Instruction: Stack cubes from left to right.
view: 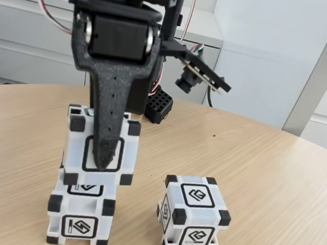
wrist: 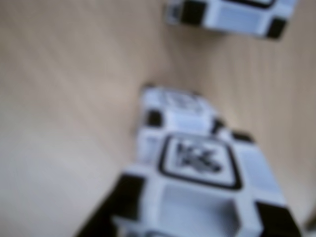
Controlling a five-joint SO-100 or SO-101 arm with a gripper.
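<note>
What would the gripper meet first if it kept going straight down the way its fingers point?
The gripper points straight down, shut on the upper cube. Directly beneath sits the lower cube; the held cube would press onto it first, though whether they already touch is unclear.

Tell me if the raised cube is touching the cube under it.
Unclear: in the fixed view the raised cube in the pincer is above the lower cube but whether they already touch can't be made out.
</note>
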